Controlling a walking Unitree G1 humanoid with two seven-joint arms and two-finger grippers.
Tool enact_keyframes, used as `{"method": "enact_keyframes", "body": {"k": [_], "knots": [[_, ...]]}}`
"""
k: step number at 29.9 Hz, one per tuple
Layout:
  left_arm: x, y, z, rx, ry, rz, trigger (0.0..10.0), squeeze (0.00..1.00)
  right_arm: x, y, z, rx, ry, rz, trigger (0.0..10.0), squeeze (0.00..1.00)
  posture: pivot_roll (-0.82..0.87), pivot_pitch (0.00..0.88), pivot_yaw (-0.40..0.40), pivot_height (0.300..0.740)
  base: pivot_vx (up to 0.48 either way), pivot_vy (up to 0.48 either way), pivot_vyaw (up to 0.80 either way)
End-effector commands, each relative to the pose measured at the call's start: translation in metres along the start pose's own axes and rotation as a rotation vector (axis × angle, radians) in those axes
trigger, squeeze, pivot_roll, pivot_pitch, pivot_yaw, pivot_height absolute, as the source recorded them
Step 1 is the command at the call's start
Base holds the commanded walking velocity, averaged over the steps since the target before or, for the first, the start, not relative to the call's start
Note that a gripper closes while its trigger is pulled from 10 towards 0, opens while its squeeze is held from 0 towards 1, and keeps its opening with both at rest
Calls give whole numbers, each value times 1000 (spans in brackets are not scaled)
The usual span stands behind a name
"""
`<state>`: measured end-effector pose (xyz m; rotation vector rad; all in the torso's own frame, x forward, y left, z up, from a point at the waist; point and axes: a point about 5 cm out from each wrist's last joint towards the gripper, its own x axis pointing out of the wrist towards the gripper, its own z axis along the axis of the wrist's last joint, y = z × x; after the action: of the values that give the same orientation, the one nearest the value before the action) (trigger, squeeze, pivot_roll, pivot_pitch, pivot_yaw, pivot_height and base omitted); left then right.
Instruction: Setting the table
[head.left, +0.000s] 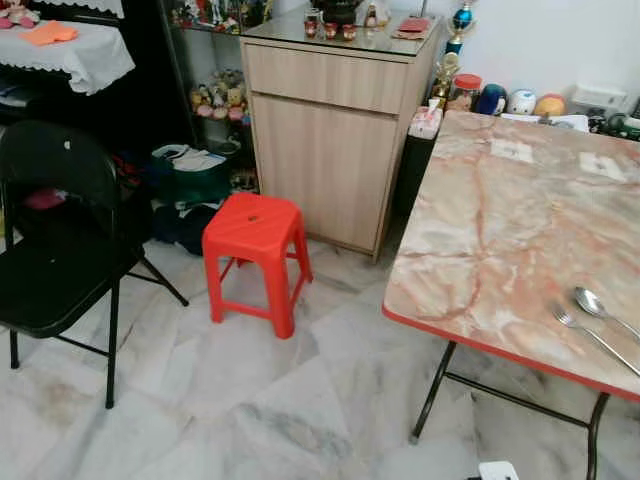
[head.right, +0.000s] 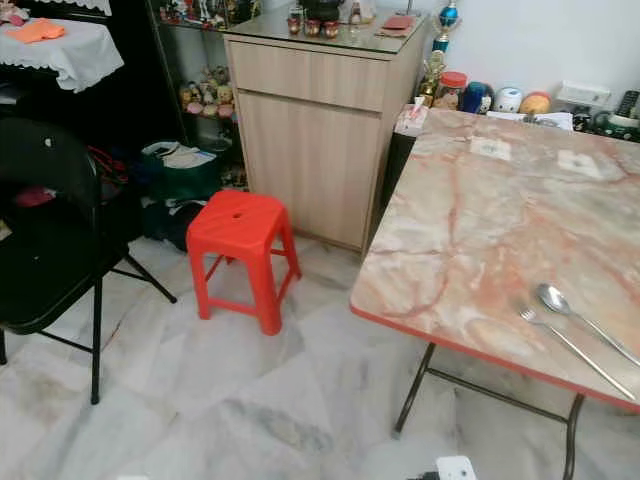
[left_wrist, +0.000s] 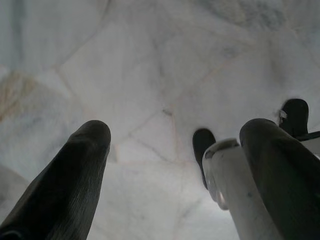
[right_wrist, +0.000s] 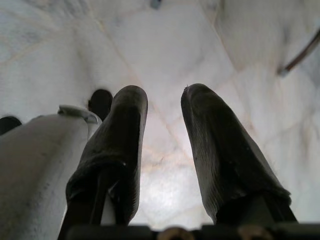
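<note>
A: Looking down at the table (head.left: 480, 230) on our right, we see a spoon (head.left: 592, 303) and a fork (head.left: 570, 318) lying side by side near the near right edge, handles running off toward the right. That looks like one place partly laid.

B: Agreed, and we see no plate, bowl or cup beside them. The rest of the marble-patterned top is bare apart from two small pale patches far along it and some jars and oddments (head.left: 495, 99) at the far end by the wall. We judge the job barely begun.

A: What about our hands?

B: Both arms hang over the pale floor (left_wrist: 150, 75). The left claw (left_wrist: 177, 137) has its two black fingers spread well apart with nothing between them. The right claw (right_wrist: 162, 107) has a clear gap between its fingers too, also empty. So we carry nothing at the moment.

A: Then the next piece has to be fetched. The wooden cabinet (head.left: 330, 140) stands far left of the table, with small cups or jars on its glass top; whether any are tableware we cannot tell.

B: Between us and it sit the red stool (head.left: 255, 255) and, further left, the black folding chair (head.left: 55, 240). We would need to steer around those.
</note>
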<state>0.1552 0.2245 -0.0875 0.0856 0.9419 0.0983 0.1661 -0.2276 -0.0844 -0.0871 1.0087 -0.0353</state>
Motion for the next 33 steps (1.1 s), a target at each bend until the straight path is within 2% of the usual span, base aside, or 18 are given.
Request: {"method": "enact_keyframes", "body": {"k": [1,5,14,29,33], "knots": [[10,-19,34,54,-32,-18,10000,0,3,21,3,301,-48,-27,10000,0,53,56,-12,740,0,-322,-744],[9,-21,32,49,-27,-18,10000,0,3,19,3,286,-47,-27,10000,0,62,52,-24,740,0,-323,-691],[9,-21,30,45,-20,-17,10000,0,3,19,3,256,-44,-22,10000,0,64,33,-22,740,0,-324,0],[9,-21,27,54,-12,-21,10000,0,2,21,1,294,-41,-27,10000,0,60,3,-12,740,0,-325,0],[9,-21,28,52,-13,-21,10000,0,3,21,1,298,-43,-28,10000,0,60,5,-11,740,0,-324,-644]]}}
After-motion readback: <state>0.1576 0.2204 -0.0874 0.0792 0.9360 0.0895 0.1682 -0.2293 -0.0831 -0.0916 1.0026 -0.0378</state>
